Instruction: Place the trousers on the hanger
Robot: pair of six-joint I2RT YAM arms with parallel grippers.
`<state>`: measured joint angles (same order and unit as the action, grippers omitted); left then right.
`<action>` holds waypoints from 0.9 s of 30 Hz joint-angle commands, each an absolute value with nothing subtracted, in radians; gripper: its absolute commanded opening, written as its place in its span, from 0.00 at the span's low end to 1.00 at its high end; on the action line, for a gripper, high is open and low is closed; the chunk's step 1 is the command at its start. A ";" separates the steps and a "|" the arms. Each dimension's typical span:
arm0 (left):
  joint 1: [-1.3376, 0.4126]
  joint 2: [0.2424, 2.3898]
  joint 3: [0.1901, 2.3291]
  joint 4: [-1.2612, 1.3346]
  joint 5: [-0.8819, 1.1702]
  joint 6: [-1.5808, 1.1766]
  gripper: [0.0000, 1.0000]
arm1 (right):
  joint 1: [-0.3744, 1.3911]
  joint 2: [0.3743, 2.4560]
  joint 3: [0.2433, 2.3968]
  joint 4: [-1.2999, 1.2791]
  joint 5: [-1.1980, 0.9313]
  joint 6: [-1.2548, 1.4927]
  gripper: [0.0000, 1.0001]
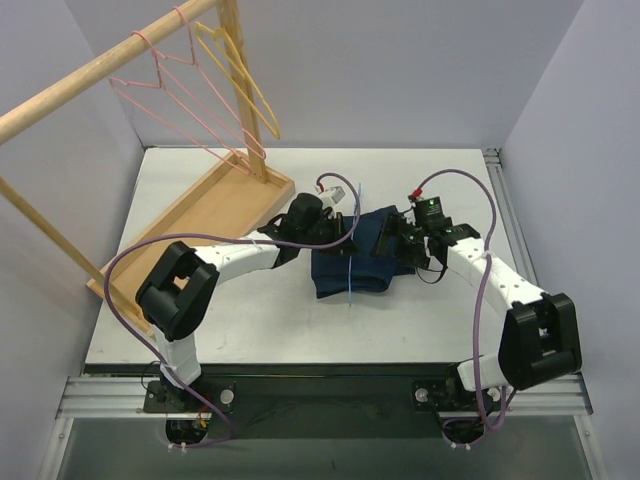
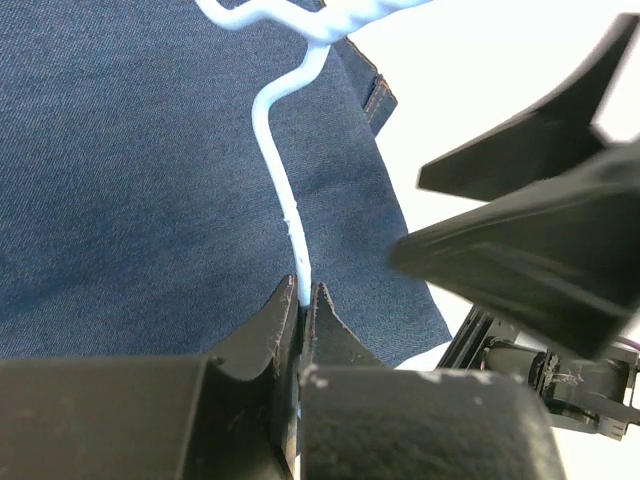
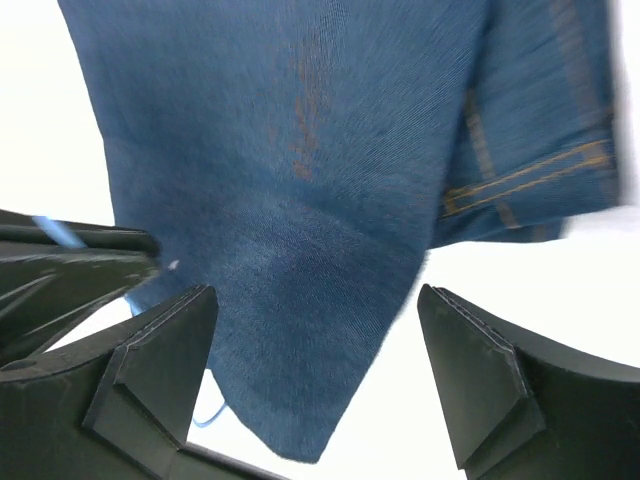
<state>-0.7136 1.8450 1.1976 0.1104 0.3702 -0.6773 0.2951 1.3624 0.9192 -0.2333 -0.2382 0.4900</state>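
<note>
The left gripper [image 2: 302,296] clamps the wire of the light-blue hanger [image 2: 274,140] — seemingly to steady it against the folded trousers [image 2: 130,180] mid-tabletop [image 1: 260,322] — while the right gripper [image 3: 312,305], jaws spread wide beside the denim, grips nothing.

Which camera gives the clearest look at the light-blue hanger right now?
The left wrist view: the hanger runs large and sharp across the trousers into the shut left gripper. In the top external view the hanger is only a thin line over the trousers; the right wrist view catches just blurred blue slivers.
</note>
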 commanded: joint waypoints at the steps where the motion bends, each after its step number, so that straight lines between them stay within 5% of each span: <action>1: -0.709 1.778 1.180 0.155 0.331 -0.675 0.00 | 0.291 1.472 0.948 -0.265 -0.391 0.508 0.84; 11: -0.718 1.721 1.124 0.192 0.284 -0.658 0.00 | 0.293 1.568 0.903 -0.195 -0.512 0.595 0.77; 14: -0.718 1.715 1.120 0.192 0.276 -0.654 0.00 | 0.291 1.560 0.907 -0.178 -0.523 0.600 0.53; 18: -0.719 1.695 1.115 0.163 0.250 -0.603 0.00 | 0.290 1.557 0.972 -0.187 -0.568 0.604 0.08; 20: -0.721 1.665 1.112 0.114 0.189 -0.531 0.00 | 0.290 1.549 1.027 -0.253 -0.540 0.551 0.00; 27: -0.718 1.635 1.083 0.081 0.152 -0.485 0.00 | 0.246 1.537 1.285 -0.376 -0.531 0.390 0.00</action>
<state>-0.7193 1.6844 1.0946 0.0849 0.1917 -0.5404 0.2878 1.5639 1.1458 -0.3019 -0.5182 0.4934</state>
